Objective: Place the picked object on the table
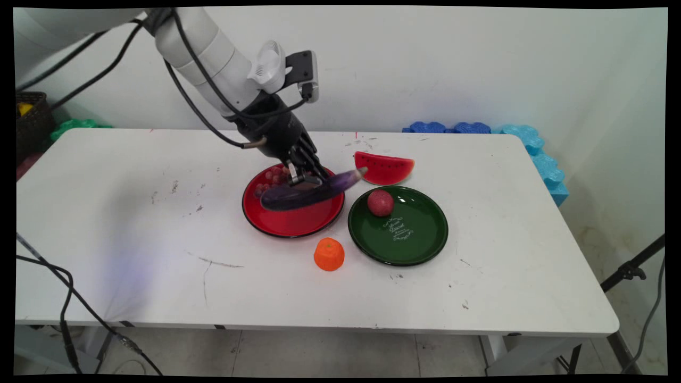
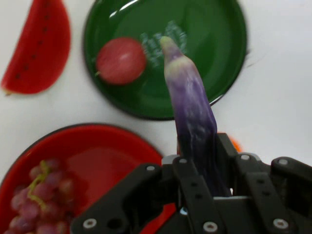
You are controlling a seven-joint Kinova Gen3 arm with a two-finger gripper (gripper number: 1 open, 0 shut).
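My gripper (image 1: pixel 304 180) is shut on a purple eggplant (image 1: pixel 311 191), held lengthwise high above the red plate (image 1: pixel 290 223). In the hand view the eggplant (image 2: pixel 191 112) sticks out from between the fingers (image 2: pixel 192 180), its pale tip over the green plate (image 2: pixel 214 58). A bunch of red grapes (image 1: pixel 271 178) lies on the red plate's far left side; the hand view shows the grapes (image 2: pixel 41 204) at lower left. A red apple (image 1: pixel 380 202) rests on the green plate (image 1: pixel 409 239).
A watermelon slice (image 1: pixel 384 167) lies on the table behind the green plate. An orange fruit (image 1: pixel 329 254) stands in front, between the two plates. Blue foam pieces (image 1: pixel 526 141) line the far right edge. A dark basket (image 1: pixel 29 122) sits at far left.
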